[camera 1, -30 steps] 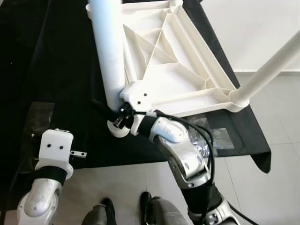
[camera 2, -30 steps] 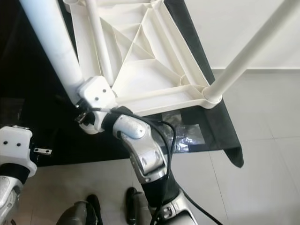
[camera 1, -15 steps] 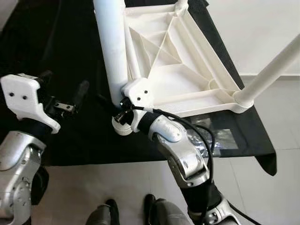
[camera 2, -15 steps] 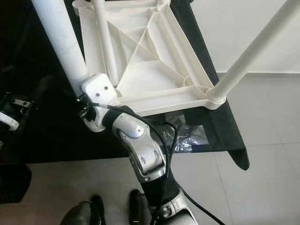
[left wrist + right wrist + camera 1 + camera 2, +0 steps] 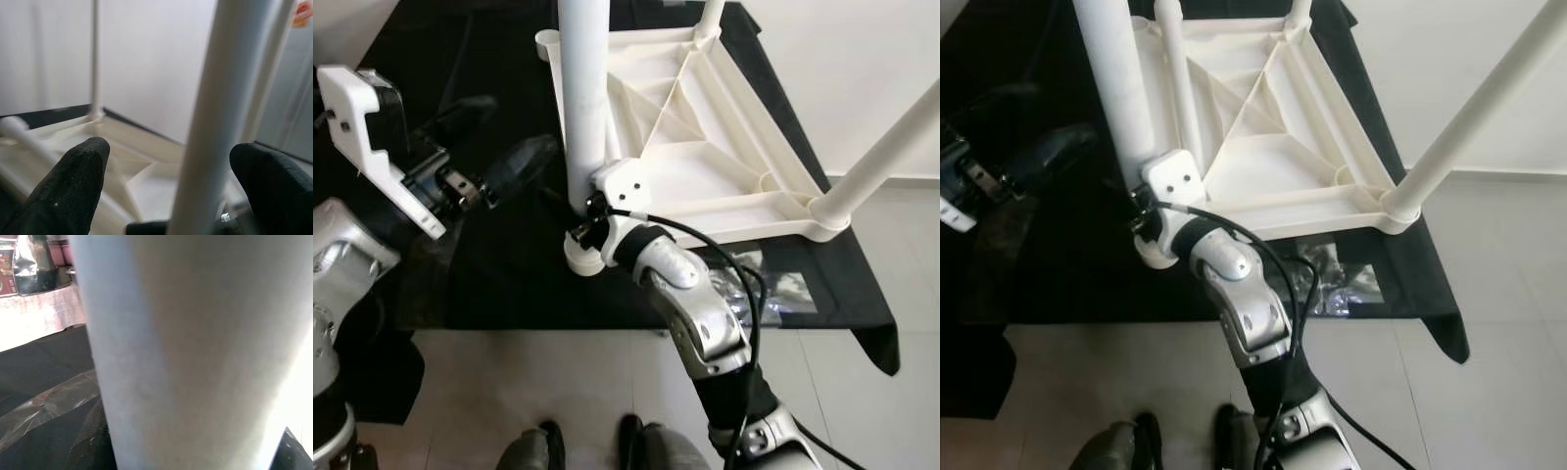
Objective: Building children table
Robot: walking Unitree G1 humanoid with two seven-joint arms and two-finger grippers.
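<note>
Since a second ago the left gripper (image 5: 524, 166) has risen beside the near table leg (image 5: 584, 108), its fingers (image 5: 68, 188) spread open, still short of it. At that leg's foot the right gripper (image 5: 585, 223) clamps it. Beyond the leg, the upturned white tabletop (image 5: 705, 147) lies on a black cloth (image 5: 489, 284).

The white leg (image 5: 220, 107) stands ahead of the left tool's (image 5: 181, 181) spread fingers (image 5: 73, 186).

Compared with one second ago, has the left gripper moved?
Yes. The left gripper has risen from the near edge of the black cloth and reached toward the white leg, fingers open.
</note>
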